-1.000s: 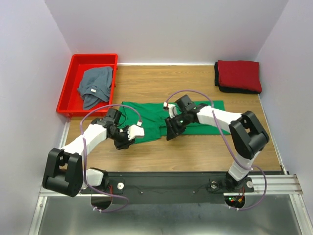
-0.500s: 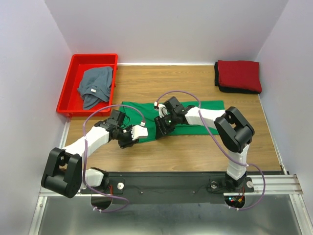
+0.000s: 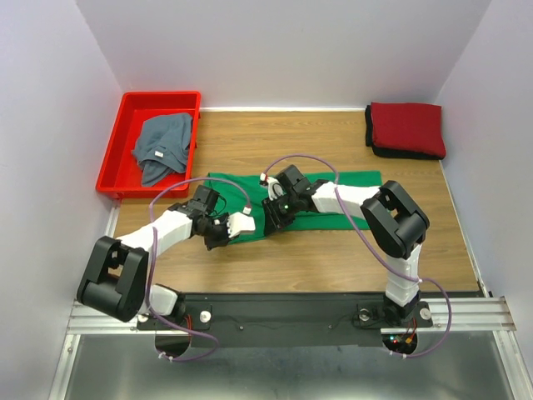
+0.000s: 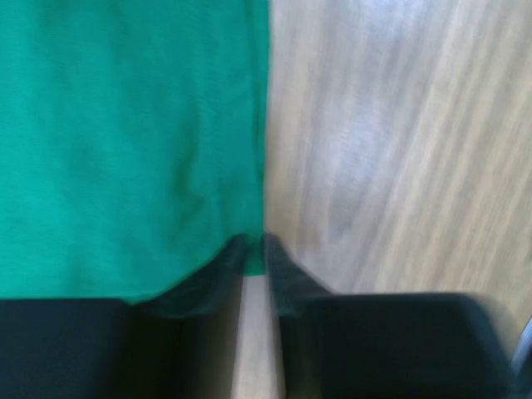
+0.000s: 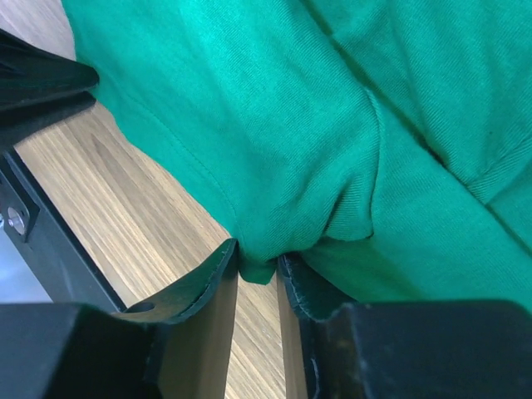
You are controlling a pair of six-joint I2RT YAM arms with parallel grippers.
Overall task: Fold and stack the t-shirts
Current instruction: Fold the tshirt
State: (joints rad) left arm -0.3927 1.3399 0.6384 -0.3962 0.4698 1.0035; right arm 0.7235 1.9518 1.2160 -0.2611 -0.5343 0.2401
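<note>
The bright green t-shirt (image 3: 346, 193) lies across the middle of the table; it also fills the left wrist view (image 4: 125, 141) and the right wrist view (image 5: 332, 100). My left gripper (image 3: 216, 239) is closing on the shirt's near left hem; its jaws (image 4: 256, 249) are around the cloth edge. My right gripper (image 3: 271, 225) is closing on a bunched fold of the same shirt (image 5: 259, 264), close to the left gripper. The grey-blue t-shirt (image 3: 162, 146) lies crumpled in the bin. The dark red t-shirt (image 3: 408, 125) is folded on top of the black one (image 3: 406, 153) at the back right.
The red plastic bin (image 3: 111, 165) stands at the back left. White walls close the table on three sides. Bare wood (image 3: 333, 250) shows in front of the green shirt. Both arms' cables loop over the shirt.
My right gripper has moved left over the green cloth towards the left gripper. My left gripper has shifted a little to the right, still on the hem.
</note>
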